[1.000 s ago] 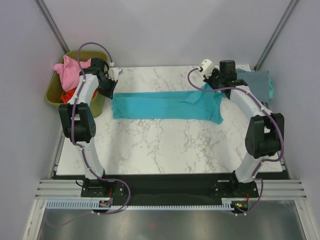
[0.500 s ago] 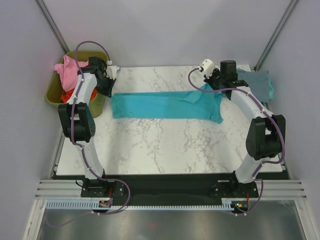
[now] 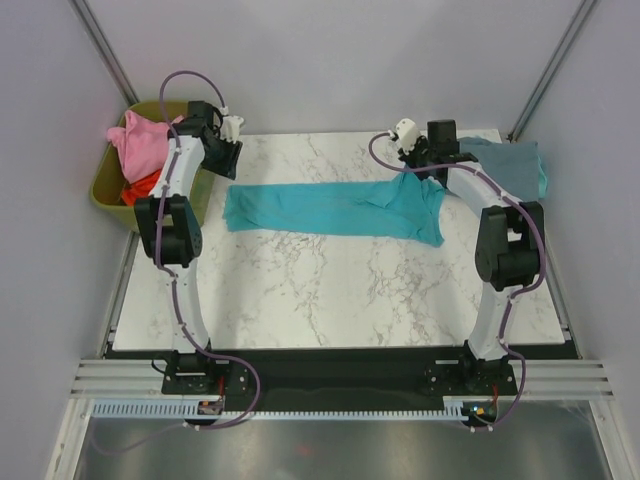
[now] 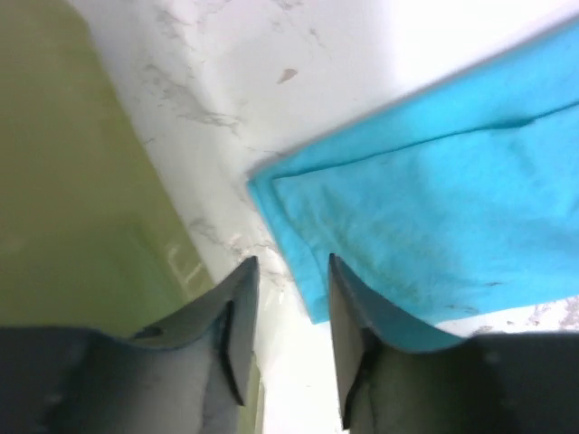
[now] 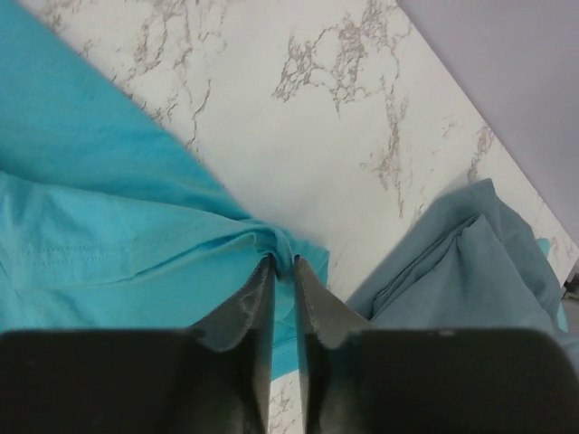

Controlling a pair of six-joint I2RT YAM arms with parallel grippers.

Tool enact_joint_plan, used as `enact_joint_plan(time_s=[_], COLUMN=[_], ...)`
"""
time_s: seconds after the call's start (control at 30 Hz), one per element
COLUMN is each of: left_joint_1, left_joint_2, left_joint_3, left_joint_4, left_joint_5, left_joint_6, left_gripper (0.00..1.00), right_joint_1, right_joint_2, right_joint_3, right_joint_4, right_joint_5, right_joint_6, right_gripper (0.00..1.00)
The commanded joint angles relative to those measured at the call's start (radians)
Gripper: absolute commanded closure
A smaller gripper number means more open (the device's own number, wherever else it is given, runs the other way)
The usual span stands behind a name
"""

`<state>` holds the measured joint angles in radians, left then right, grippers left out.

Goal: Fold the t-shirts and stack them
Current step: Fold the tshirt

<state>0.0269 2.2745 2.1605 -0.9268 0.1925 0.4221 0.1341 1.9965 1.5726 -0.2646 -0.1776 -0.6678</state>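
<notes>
The teal shirt lies folded in 1 band toward the table's 12 o'clock edge; the right gripper pinches its 3 o'clock end, likely anchoring it, while the left gripper hangs spread, empty, at 9 o'clock.

My arms are wearing white shells, black joints — purple cables looping at twelve o'clock, left gripper showing grey.

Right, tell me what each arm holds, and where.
Right jaws pinch the teal t-shirt by a bunched fold at its far right edge. Left jaws stand open, holding nothing.
</notes>
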Motion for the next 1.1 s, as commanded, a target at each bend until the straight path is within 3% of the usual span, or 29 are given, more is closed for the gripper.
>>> enact_joint_plan(time_s=[0.0,0.1,0.2,0.37,0.57,0.7,1.07], left_joint_1=[0.022,0.024,0.022,0.019,0.019,0.019,0.013], left_joint_2=[0.053,0.034,-0.039,-0.141,-0.092,-0.101,-0.010], left_joint_3=[0.010,-0.002,-0.051,-0.165,-0.137,-0.202,-0.189], left_joint_4=[-0.001,0.002,0.008,-0.006,-0.199,-0.195,-0.182], left_joint_5=[-0.085,-0.103,-0.076,-0.031,-0.001,-0.001,-0.004], left_joint_6=[-0.040,-0.071,-0.083,-0.083,-0.091,-0.094,-0.114], left_gripper=[0.50,0.38,0.28,0.25,0.32,0.35,0.39], right_joint_1=[-0.002,-0.002,-0.004,-0.002,-0.004,-0.004,-0.013], right_joint_2=[-0.001,-0.018,-0.063,-0.156,-0.222,-0.242,-0.166], right_joint_3=[0.058,0.050,0.023,-0.046,-0.117,-0.175,-0.203], right_joint_4=[0.062,0.076,0.087,0.088,0.033,0.019,-0.042], right_joint_5=[0.013,0.033,0.065,0.058,-0.010,-0.028,-0.089], right_joint_6=[0.043,0.066,0.086,0.157,0.303,0.327,0.398], right_gripper=[0.77,0.52,0.44,0.42,0.41,0.42,0.43])
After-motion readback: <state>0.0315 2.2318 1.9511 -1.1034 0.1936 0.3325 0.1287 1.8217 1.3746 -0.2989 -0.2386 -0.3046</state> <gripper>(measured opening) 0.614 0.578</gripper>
